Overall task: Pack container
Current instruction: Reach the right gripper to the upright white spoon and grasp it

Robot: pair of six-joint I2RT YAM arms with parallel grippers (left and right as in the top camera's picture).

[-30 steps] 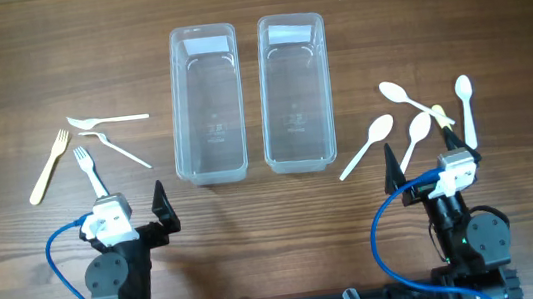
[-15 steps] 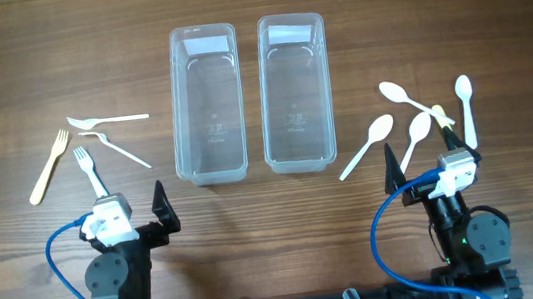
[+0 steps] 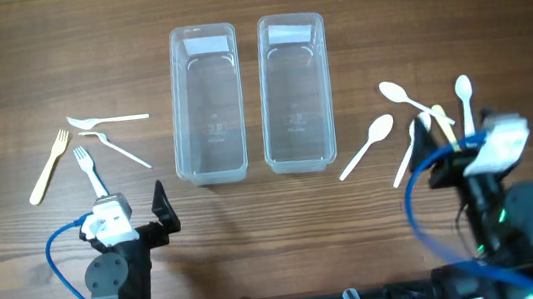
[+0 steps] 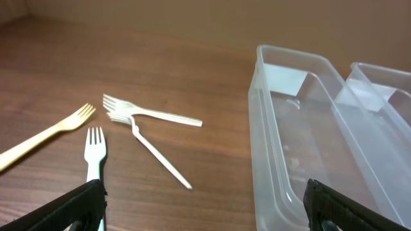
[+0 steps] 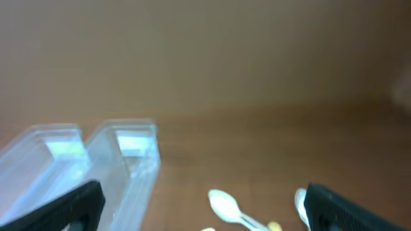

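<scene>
Pack container, status: very start by the look of it, nothing packed. On the wood-grain counter (image 3: 251,10) sit the L clear rectangular plastic container (image 3: 208,116) and the R clear rectangular plastic container (image 3: 295,96), side by side with a narrow gap, both empty. L of them: a tan fork (image 3: 49,166) and three white plastic forks (image 3: 107,119), two with heads overlapping. R of them: white plastic spoons (image 3: 403,97), some crossing. One lone spoon (image 3: 368,145) lies nearest the R container. Left fingers (image 4: 70,204) are wide apart and empty, low at the near edge, facing the forks and the L container. Right fingers (image 5: 70,208) are also wide, nothing between them. R arm (image 3: 500,213) is over the spoon cluster and smeared in the overhead view, hiding part of it; the R wrist view is blurred too, w/ only container ends and two spoon bowls showing. Judgement: step in hand = R-side approach for a first spoon pick; L side idle. Next move calls for dropping low and straddling one thin handle across its width. The lone spoon looks easiest, since crossed ones may drag a neighbour. Then carry to a container; which one takes spoons, can't tell.
</scene>
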